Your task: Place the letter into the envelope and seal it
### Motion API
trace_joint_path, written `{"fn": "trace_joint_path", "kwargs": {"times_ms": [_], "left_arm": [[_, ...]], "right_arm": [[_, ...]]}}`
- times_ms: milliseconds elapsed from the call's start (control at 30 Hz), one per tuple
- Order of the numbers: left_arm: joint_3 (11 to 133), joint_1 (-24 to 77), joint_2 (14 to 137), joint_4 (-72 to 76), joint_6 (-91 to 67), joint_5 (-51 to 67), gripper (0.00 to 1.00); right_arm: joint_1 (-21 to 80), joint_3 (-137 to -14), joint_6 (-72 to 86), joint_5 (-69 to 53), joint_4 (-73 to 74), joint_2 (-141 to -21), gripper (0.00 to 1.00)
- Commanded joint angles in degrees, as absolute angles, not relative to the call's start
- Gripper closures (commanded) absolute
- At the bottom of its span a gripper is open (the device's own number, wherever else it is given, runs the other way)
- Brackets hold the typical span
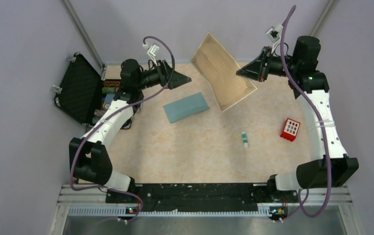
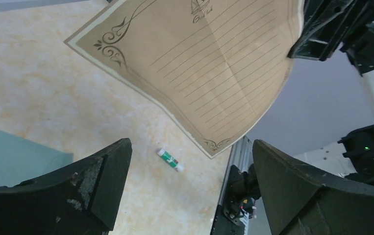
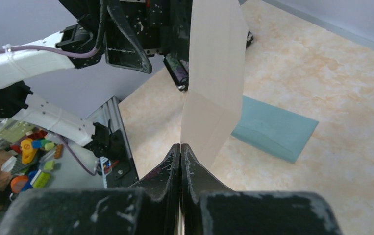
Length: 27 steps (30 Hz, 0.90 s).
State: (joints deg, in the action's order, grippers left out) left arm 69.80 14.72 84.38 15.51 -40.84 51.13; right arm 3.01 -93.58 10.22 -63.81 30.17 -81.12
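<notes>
Letter (image 1: 224, 71): off the table, hanging in the air at far centre, above and just far-right of the envelope (image 1: 186, 107). It is open and not folded, though crease lines show across the ruled face. The long axis runs far-left to near-right in the top view, and the sheet stands steeply tilted, ruled side facing left.

The envelope lies flat on the table left of centre, long axis near-left to far-right. I can't tell which edge carries the opening or whether the flap is up.

Right gripper (image 3: 180, 147): jaws pinched tight on the letter's right long edge, about mid-length. Left gripper (image 1: 185, 79): jaws spread wide, holding nothing, pointed at the sheet's ruled face and near it but not touching.

My read of the step is a two-handed regrip or fold before insertion. To do it well:
- bring the left jaws onto the free left edge, not the face
- close fully before the right lets go
- fold along an existing crease so the width fits the envelope
- keep the sheet taut, because a one-edge hold lets it flop

Glue stick (image 1: 244, 140) lies near centre-right, well apart from both and untouched. Red block (image 1: 290, 129) sits right of it, not in the way.
</notes>
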Motion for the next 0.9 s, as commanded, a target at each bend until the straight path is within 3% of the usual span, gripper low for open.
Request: {"fn": "trace_joint_path", "kwargs": {"times_ms": [0, 433, 867], "left_arm": [[67.5, 15.1, 85.3, 28.3, -51.1, 55.0, 0.01], [73.0, 18.0, 97.4, 33.3, -47.6, 52.5, 0.03], [76.2, 20.2, 96.0, 34.1, -45.6, 52.2, 0.06]], "right_arm": [[3.6, -88.9, 17.7, -66.4, 18.7, -78.2, 1.0], [3.9, -90.0, 17.1, -66.5, 22.4, -78.6, 1.0], [3.8, -89.3, 15.6, -64.7, 25.2, -77.2, 1.0]]}}
